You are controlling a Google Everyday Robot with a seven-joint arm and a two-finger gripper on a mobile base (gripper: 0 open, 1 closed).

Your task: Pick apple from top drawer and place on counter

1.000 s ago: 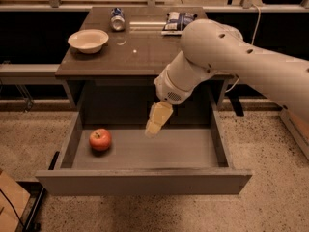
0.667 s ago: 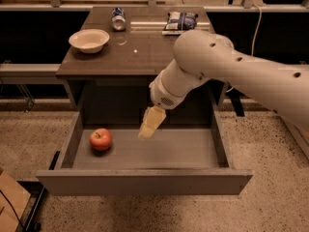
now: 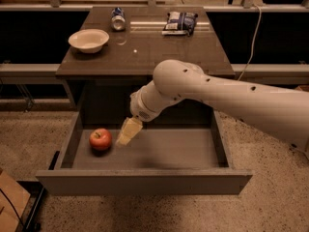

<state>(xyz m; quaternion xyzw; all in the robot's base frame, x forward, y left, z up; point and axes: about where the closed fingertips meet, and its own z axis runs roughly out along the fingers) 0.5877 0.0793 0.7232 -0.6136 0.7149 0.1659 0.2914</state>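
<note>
The red apple (image 3: 100, 139) lies on the grey bottom of the open top drawer (image 3: 145, 181), at its left side. My gripper (image 3: 126, 134) hangs inside the drawer at the end of the white arm, just right of the apple and close to it, not touching it. Its pale fingers point down and left toward the apple. The dark brown counter (image 3: 159, 45) lies above and behind the drawer.
On the counter stand a white bowl (image 3: 89, 40) at the left, a can (image 3: 118, 19) lying at the back, and a blue-and-white snack bag (image 3: 179, 22) at the back right. A brown box edge (image 3: 9, 204) shows at the lower left on the floor.
My gripper has moved left inside the drawer toward the apple. The apple has not moved.
</note>
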